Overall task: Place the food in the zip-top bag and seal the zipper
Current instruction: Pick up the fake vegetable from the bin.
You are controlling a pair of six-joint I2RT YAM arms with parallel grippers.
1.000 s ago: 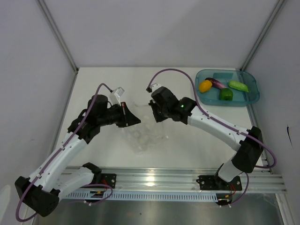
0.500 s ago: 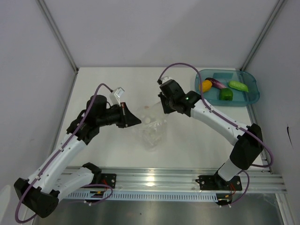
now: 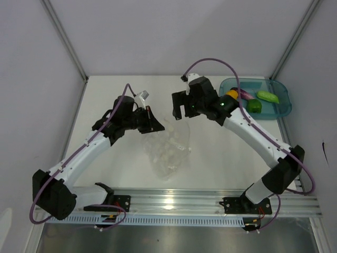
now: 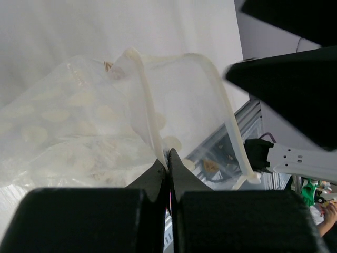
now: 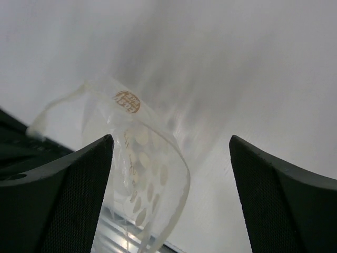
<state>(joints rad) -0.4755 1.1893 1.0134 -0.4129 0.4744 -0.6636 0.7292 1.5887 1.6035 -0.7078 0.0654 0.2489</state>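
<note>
1. Your left claw (image 3: 152,122) is clamped on the rim of the clear, crinkly zip-top plastic bag (image 3: 167,147). Its jaws pinch the pale press-seal zipper strip (image 4: 147,105) at one side of the mouth, which gapes open.
2. From that grip the bag trails over the middle of the white table (image 3: 105,89) toward the near edge.
3. Your right claw (image 3: 179,107) has its jaws wide apart and holds nothing. It hovers just beside the bag's far right corner, and its wrist view shows the open mouth between its fingers.
4. The food sits well apart from both claws, in the teal translucent plastic tray (image 3: 281,109) at the far right: orange-yellow round fruit (image 3: 230,96), purple eggplant (image 3: 243,94), light-green elongated piece (image 3: 268,97) and dark-green rounded pepper (image 3: 254,106).
</note>
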